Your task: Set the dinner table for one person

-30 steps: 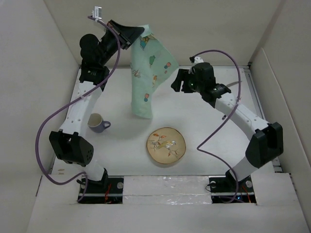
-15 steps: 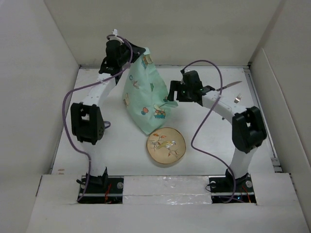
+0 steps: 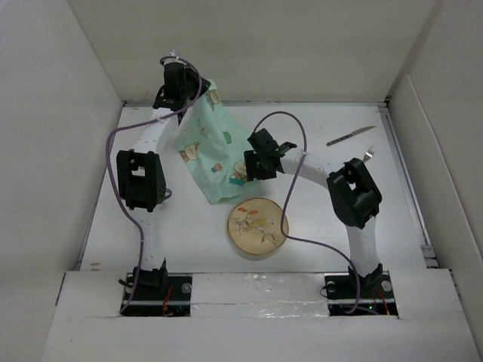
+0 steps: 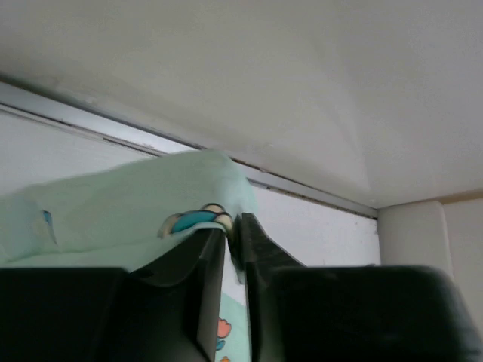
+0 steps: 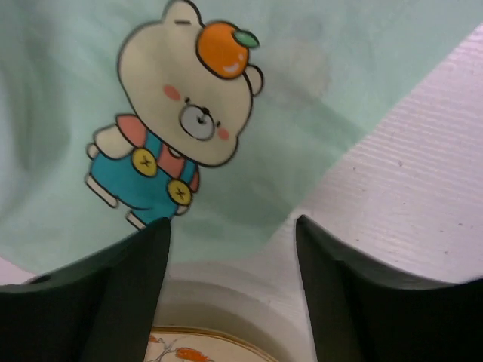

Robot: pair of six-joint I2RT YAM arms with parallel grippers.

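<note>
On the white dinner table [image 3: 317, 219] my left gripper [image 3: 198, 89] is shut on a top corner of the mint-green cartoon-print mat [image 3: 207, 147] and holds it up near the back wall; the pinched corner shows in the left wrist view [image 4: 219, 215]. The mat hangs down to the table. My right gripper [image 3: 245, 175] is open just above the mat's lower right edge [image 5: 249, 113], with nothing between its fingers [image 5: 143, 256]. A round plate [image 3: 259, 226] with a bird pattern lies in front of the mat; its rim shows in the right wrist view [image 5: 211, 339].
A knife [image 3: 350, 136] and a fork [image 3: 369, 154] lie at the back right of the table. A mug handle [image 3: 164, 194] peeks from behind the left arm. White walls enclose the table on the left, back and right.
My left gripper moved back and lower with the mat, which now drapes onto the table. My right arm swung left and forward to the mat's lower edge, uncovering the knife and fork.
</note>
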